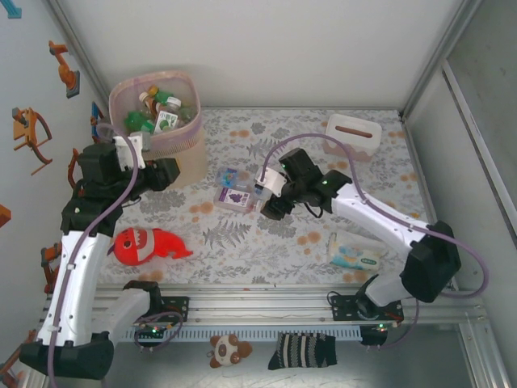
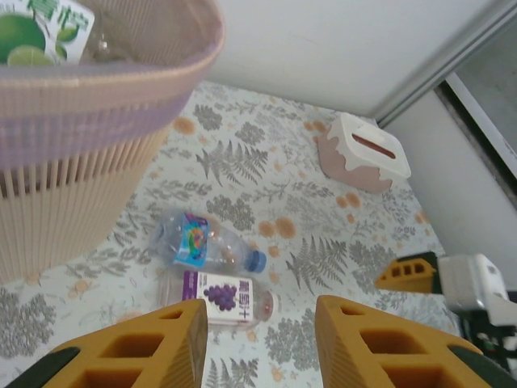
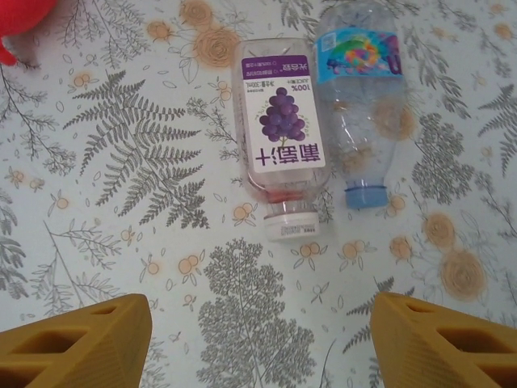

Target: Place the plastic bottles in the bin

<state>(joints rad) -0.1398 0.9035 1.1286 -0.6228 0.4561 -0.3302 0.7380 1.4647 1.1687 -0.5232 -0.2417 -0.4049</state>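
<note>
Two bottles on the table, grape bottle (image 3: 279, 145) touching blue-cap bottle (image 3: 359, 105) | right gripper (image 3: 260, 323) above them, partly open | left gripper (image 2: 258, 323) slightly open, empty, beside bin (image 2: 73, 162) | risk: a finger clips the neighbour and rolls it off

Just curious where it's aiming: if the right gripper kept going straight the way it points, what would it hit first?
Probably the grape-label bottle, lying ahead of the right gripper. Depth is unclear, so it might touch the table first.
</note>
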